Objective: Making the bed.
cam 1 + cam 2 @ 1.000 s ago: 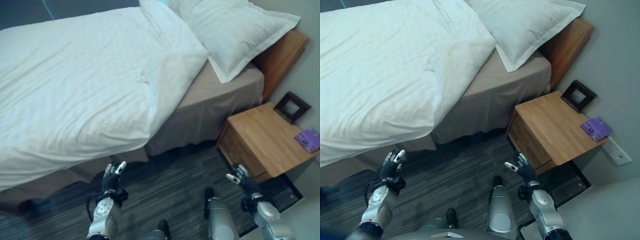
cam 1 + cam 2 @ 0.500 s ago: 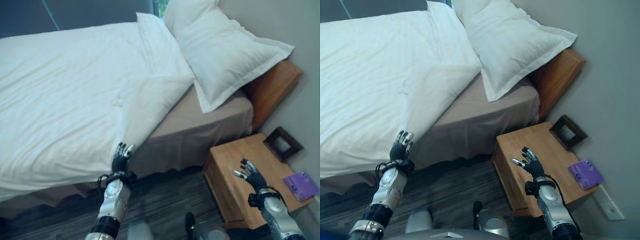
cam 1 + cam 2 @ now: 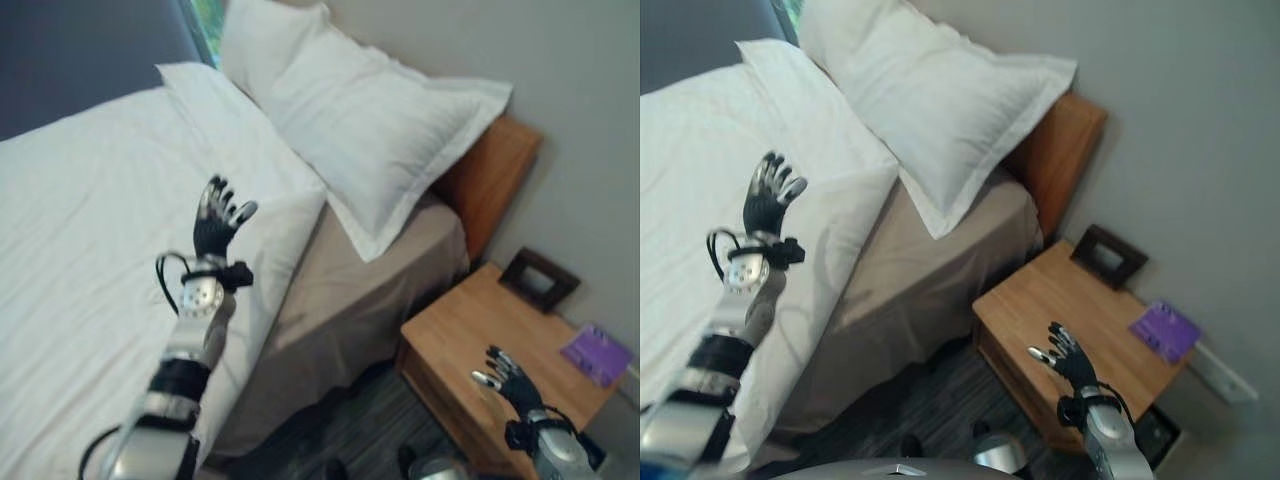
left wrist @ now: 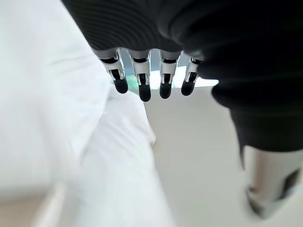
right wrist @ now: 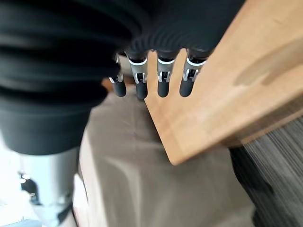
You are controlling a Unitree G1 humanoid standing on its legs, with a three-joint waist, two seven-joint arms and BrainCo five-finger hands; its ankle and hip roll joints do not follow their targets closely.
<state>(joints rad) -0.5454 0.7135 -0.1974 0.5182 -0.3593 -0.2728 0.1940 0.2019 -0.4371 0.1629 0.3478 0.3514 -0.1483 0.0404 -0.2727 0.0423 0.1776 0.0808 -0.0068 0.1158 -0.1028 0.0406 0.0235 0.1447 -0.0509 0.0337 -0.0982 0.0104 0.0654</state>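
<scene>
The left hand (image 3: pixel 215 222) is hovering with fingers spread over the white duvet (image 3: pixel 90 250), which is lying across the bed (image 3: pixel 370 290) below the pillow (image 3: pixel 370 130). The right hand (image 3: pixel 510 378) is hanging open, holding nothing, before the wooden nightstand (image 3: pixel 470 330).
</scene>
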